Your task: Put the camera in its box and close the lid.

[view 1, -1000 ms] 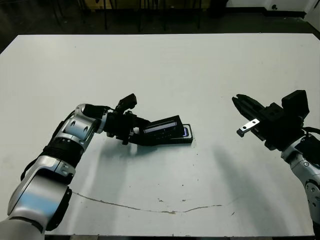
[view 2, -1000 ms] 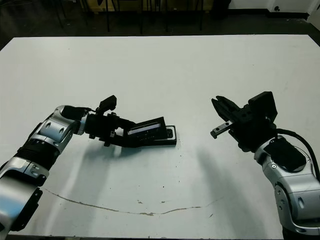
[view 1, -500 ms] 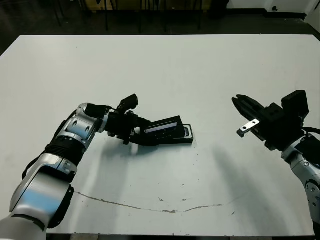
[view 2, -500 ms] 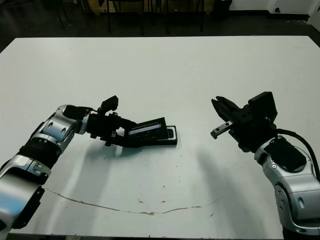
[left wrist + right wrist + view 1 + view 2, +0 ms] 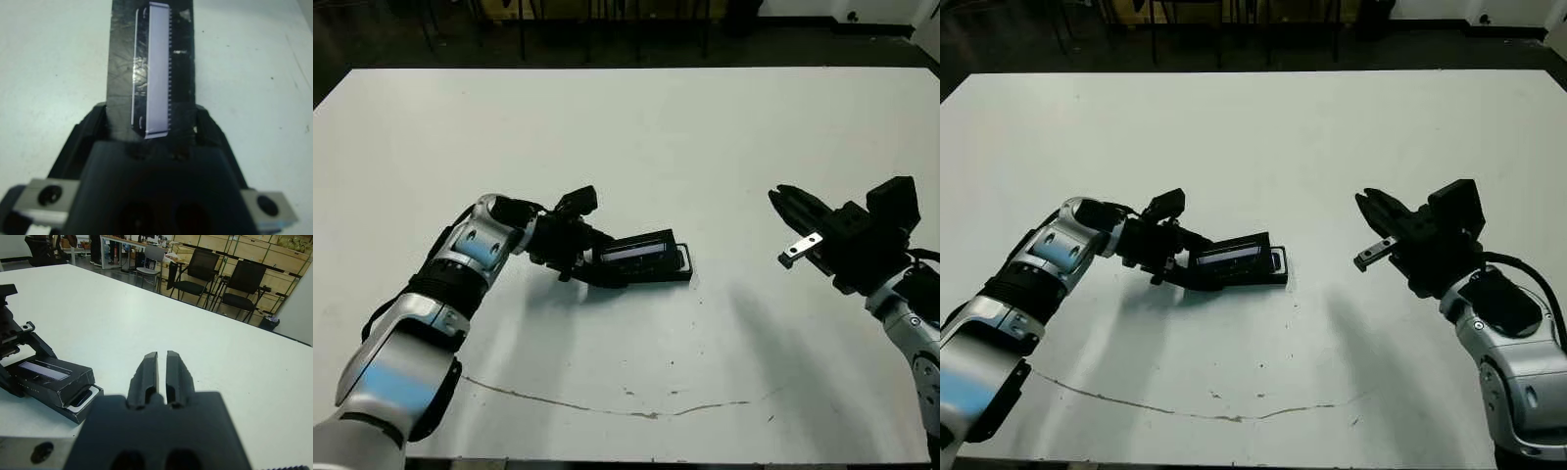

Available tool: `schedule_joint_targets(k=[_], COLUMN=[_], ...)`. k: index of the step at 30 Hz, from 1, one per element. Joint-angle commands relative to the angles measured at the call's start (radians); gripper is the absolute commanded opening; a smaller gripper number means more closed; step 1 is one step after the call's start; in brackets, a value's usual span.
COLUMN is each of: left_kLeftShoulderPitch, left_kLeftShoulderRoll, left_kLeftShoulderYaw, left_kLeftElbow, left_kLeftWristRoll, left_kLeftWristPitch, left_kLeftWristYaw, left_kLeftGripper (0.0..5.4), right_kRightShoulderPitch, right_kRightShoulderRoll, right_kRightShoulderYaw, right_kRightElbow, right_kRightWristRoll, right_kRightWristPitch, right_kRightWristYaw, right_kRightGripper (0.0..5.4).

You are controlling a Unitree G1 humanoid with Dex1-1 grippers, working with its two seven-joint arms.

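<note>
On the white worktop [image 5: 636,137], left of centre, the left gripper [image 5: 597,262] has its fingers clamped on the left end of the lid [image 5: 636,252], one on each long edge, holding it low over the box [image 5: 683,262] with its right end higher. The box's right end pokes out beyond the lid, showing a bit of the camera [image 5: 82,398] lying inside. Well off to the right, the right gripper [image 5: 781,200] hovers above the worktop with its fingers together, holding nothing.
</note>
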Motion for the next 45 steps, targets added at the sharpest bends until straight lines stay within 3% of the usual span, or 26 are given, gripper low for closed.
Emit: schedule_joint_targets(k=[1, 22, 34, 41, 45], left_kLeftShoulderPitch=[0.045, -0.06, -0.09, -0.078, -0.069], left_kLeftShoulderRoll=[-0.022, -0.175, -0.197, -0.151, -0.104], left_kLeftShoulderYaw=[-0.056, -0.126, -0.193, -0.212, -0.208], left_kLeftElbow=[0.043, 0.203, 0.21, 0.151, 0.123], left_kLeftWristRoll=[0.058, 0.163, 0.222, 0.237, 0.246], left_kLeftWristPitch=[0.002, 0.042, 0.032, 0.025, -0.046], left_kLeftWristYaw=[-0.005, 0.09, 0.065, 0.04, 0.037], left_kLeftGripper=[2.77, 2.77, 2.77, 2.77, 3.51], right_kRightShoulderPitch=[0.004, -0.001, 0.0, 0.006, 0.01], right_kRightShoulderRoll=[-0.018, -0.016, -0.015, -0.012, -0.01], right_kRightShoulderYaw=[0.0, 0.003, 0.014, 0.012, 0.013], right_kRightElbow=[0.009, 0.005, 0.002, 0.005, 0.003], right_kRightWristRoll=[0.001, -0.003, -0.015, -0.013, -0.013], right_kRightWristPitch=[0.008, 0.008, 0.001, -0.005, -0.007], right_kRightWristYaw=[0.011, 0.01, 0.006, 0.007, 0.004], right_kRightGripper=[0.0, 0.0, 0.0, 0.0, 0.0])
